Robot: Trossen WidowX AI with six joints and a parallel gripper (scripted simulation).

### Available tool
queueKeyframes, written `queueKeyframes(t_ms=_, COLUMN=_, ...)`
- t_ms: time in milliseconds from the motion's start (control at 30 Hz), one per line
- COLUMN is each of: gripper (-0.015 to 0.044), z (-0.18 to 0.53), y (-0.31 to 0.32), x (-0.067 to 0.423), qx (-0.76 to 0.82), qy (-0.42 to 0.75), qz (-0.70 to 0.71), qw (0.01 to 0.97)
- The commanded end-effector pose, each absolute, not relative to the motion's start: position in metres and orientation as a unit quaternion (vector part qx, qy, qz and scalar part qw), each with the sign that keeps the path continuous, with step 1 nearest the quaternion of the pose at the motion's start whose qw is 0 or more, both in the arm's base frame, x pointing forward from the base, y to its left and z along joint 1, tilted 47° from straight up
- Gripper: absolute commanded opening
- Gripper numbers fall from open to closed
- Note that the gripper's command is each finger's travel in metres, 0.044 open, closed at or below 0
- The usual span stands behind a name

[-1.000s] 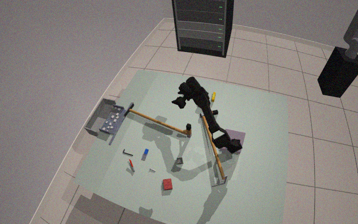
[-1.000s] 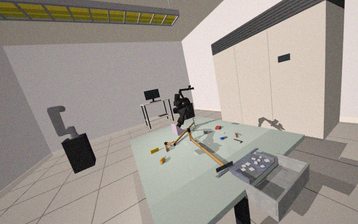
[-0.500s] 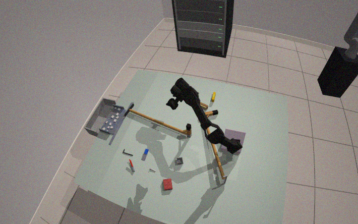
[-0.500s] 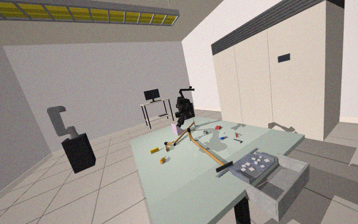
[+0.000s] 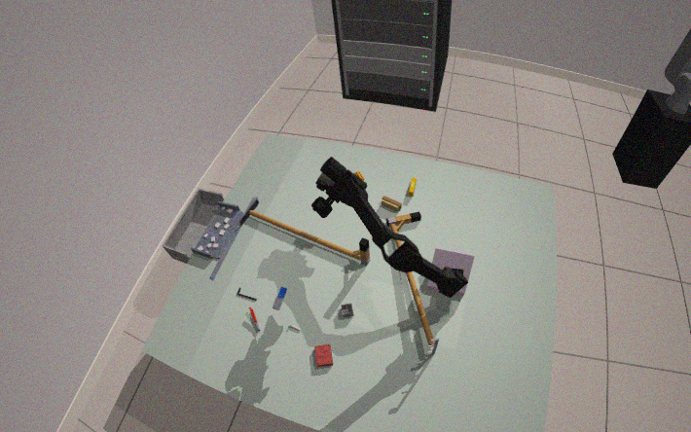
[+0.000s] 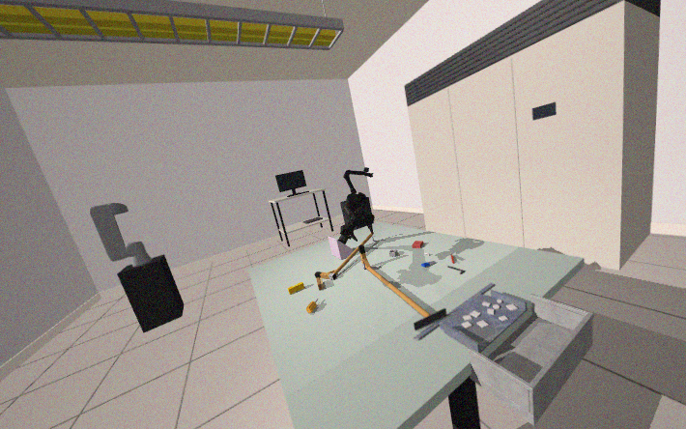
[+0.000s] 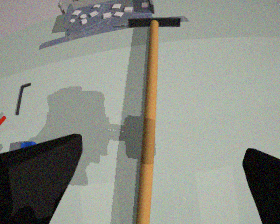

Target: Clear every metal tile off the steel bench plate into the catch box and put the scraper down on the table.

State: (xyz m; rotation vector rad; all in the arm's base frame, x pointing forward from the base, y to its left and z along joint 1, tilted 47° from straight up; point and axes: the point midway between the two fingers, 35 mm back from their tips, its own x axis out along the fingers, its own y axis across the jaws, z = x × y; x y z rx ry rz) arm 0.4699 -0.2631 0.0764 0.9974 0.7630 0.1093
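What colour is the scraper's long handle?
Orange-tan, with a black blade; the handle shows best in the wrist view.

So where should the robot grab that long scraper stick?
Probably on the wooden handle near its black end block, coming from above with the open gripper straddling the thin shaft. The blade already lies against the bench plate.

Long scraper (image 5: 305,234): orange shaft, dark blade, flat on worktop, blade end beside the steel bench plate (image 5: 218,234) at the far edge. White metal tiles (image 5: 218,226) scattered on plate. Grey catch box (image 5: 190,225) overhangs the far edge, open-topped.
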Motion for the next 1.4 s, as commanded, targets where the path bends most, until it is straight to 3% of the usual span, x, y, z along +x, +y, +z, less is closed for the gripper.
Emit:
queueKeyframes(t_ms=0, gripper=0.044, z=0.064, y=-0.252, x=0.481, qx=0.46, qy=0.378, qz=0.054, qw=0.802)
queueKeyframes(t_ms=833, gripper=0.044, z=-0.01, y=-0.172, x=0.527, qx=0.419, qy=0.501, qz=0.073, qw=0.754)
queueKeyframes(t_ms=1367, gripper=0.044, z=0.01, y=-0.183, x=0.504, qx=0.419, qy=0.491, qz=0.073, qw=0.76)
